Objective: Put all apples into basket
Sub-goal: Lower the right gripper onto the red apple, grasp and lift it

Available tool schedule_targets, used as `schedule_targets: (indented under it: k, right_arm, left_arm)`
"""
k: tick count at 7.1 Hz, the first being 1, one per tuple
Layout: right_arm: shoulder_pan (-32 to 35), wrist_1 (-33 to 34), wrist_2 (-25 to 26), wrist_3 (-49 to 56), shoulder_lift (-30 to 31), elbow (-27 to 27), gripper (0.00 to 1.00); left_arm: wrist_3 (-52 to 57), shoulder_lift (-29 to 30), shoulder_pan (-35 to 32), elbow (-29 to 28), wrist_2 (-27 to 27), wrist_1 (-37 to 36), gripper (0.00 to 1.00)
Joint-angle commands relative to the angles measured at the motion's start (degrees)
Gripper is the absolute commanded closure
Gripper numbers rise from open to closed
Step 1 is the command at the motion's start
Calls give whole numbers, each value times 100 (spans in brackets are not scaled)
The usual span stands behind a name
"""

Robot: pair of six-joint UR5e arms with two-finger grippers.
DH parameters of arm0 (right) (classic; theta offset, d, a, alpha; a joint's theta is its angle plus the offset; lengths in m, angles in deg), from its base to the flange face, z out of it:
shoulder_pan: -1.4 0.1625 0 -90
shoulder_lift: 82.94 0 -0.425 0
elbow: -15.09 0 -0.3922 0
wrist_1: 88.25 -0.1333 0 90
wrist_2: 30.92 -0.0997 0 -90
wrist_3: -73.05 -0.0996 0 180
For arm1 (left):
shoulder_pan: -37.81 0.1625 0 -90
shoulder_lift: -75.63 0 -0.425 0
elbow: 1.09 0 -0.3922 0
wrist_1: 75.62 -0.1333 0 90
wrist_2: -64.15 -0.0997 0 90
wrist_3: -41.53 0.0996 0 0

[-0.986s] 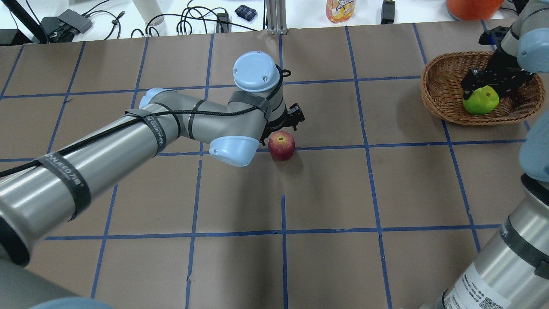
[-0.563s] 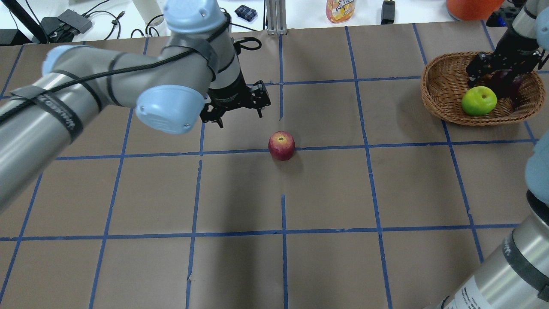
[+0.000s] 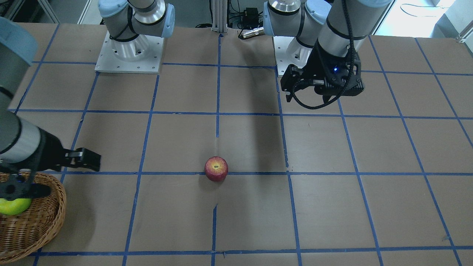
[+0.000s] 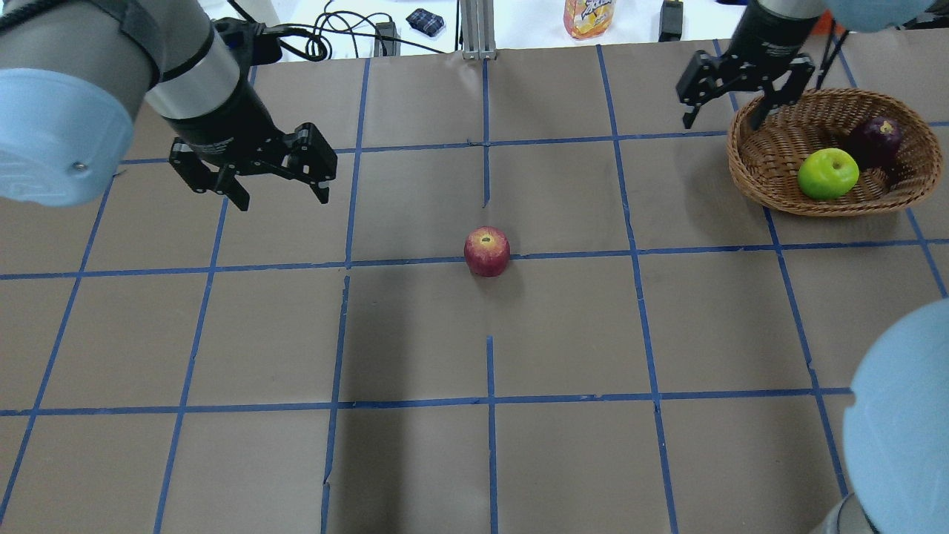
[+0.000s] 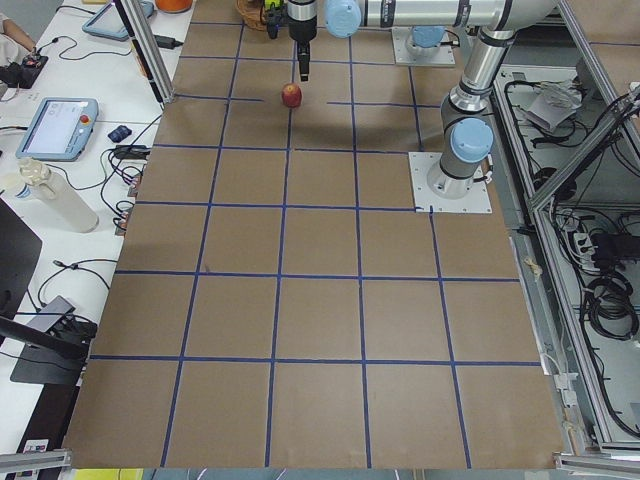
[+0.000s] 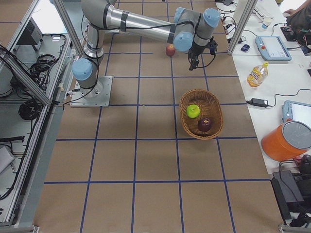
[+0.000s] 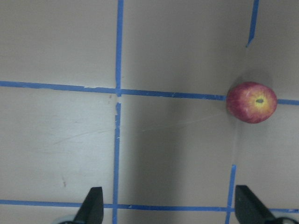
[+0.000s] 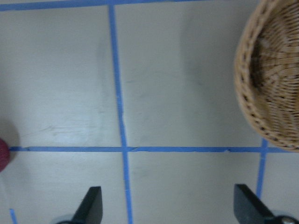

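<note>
The red apple (image 4: 487, 252) with a yellowish top stands alone on the brown table near its middle; it also shows in the front view (image 3: 216, 168) and the left wrist view (image 7: 251, 102). The wicker basket (image 4: 764, 189) at the far right holds the yellow-green apple (image 4: 828, 173) and the dark maroon apple (image 4: 876, 139). My left gripper (image 4: 282, 199) is open and empty, raised well left of the red apple. My right gripper (image 4: 723, 119) is open and empty, just outside the basket's left rim.
Blue tape lines grid the table. Cables, a juice bottle (image 4: 589, 16) and an orange container lie beyond the far edge. The arm bases (image 3: 129, 51) stand at the robot's side.
My left gripper has drawn back to the left, away from the red apple. My right gripper has come out of the basket to its left, and the maroon apple now lies uncovered inside.
</note>
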Motion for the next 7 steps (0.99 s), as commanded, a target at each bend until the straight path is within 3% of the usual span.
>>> schedule_targets:
  k: [1,2,5,6,7]
  right_arm:
    - [1152,154,-222,-1685,-25,-340,0]
    - [1532,896,-222,-2390,-61,-673,0]
    - [2079,2805,-380,-3214,-192,-1711,0]
    - [2159,2950,-729,-3224,-280,-1774,0]
    - [2229,2968,-767,-3363,-411,-1783,0]
  left_arm:
    - [343,-32,183,-260,-28,160,0]
    - [335,-5,174,-244,-29,160,0]
    - [335,21,183,-252,-2,134,0]
    - [335,21,183,-252,-20,134,0]
    - [335,12,192,-252,-28,134,0]
